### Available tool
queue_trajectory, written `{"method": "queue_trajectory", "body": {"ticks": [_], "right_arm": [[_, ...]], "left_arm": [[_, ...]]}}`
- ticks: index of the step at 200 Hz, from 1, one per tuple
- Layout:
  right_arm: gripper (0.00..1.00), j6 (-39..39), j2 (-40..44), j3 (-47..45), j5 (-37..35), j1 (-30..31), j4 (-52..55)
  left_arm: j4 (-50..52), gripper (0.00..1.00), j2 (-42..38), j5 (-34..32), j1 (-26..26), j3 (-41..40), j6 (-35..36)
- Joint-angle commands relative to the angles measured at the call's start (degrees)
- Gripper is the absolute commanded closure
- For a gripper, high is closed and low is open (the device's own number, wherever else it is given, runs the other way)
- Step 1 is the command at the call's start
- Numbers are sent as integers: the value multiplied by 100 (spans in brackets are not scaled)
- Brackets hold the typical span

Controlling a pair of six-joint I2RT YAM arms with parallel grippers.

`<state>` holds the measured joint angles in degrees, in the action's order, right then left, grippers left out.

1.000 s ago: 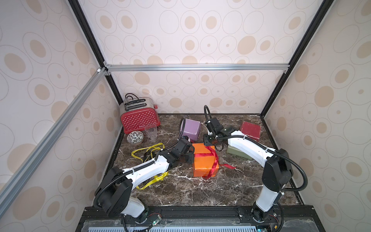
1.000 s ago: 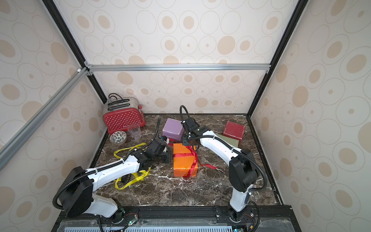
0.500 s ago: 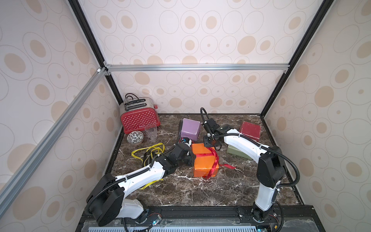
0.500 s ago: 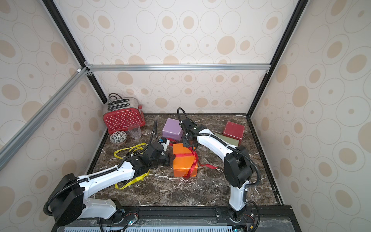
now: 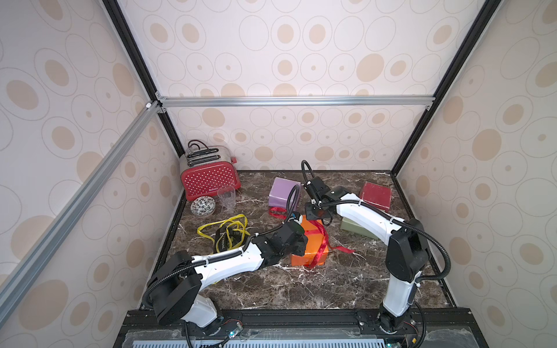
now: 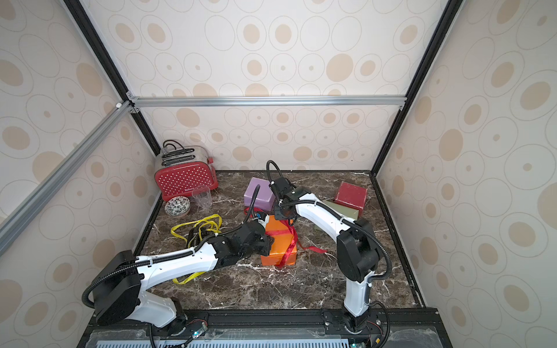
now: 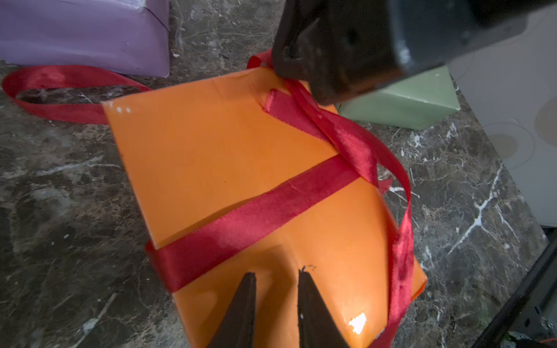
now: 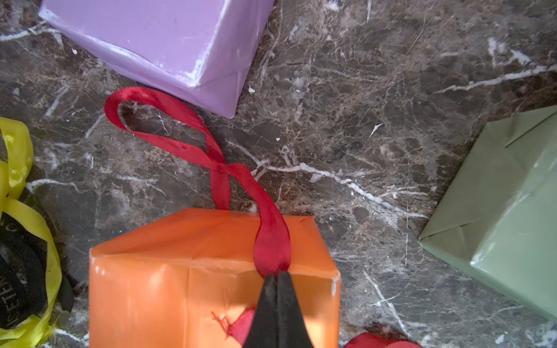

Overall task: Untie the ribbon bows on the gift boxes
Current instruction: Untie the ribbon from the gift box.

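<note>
My left end effector: finger bases cut off by picture edge in left wrist view. My right end effector: blurred dark mass in left wrist view, covering part of red ribbon. Olive green box half behind my right arm in both top views. Black ribbon lettering cut by edge, unreadable. Lilac box cropped in both wrist views.

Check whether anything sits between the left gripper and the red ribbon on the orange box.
Nothing visible does. The left gripper, jaws apart, is over the bare top of the box, with the ribbon crossing just ahead. The right gripper pinches the same ribbon at the box's far edge, not in between.
</note>
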<state>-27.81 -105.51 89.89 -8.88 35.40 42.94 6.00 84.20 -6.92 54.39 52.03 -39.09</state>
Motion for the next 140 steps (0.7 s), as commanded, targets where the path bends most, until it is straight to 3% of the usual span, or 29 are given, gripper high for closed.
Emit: {"method": "queue_trajectory", "body": {"ticks": [1, 99, 140], "right_arm": [[100, -85, 435, 104, -106, 8, -131], [100, -337, 1542, 280, -329, -492, -1210], [100, -170, 1319, 1025, -525, -742, -1299]], "left_arm": [[642, 75, 83, -474, 19, 79, -156], [860, 75, 107, -701, 19, 176, -81], [848, 75, 159, -670, 19, 193, -72]]}}
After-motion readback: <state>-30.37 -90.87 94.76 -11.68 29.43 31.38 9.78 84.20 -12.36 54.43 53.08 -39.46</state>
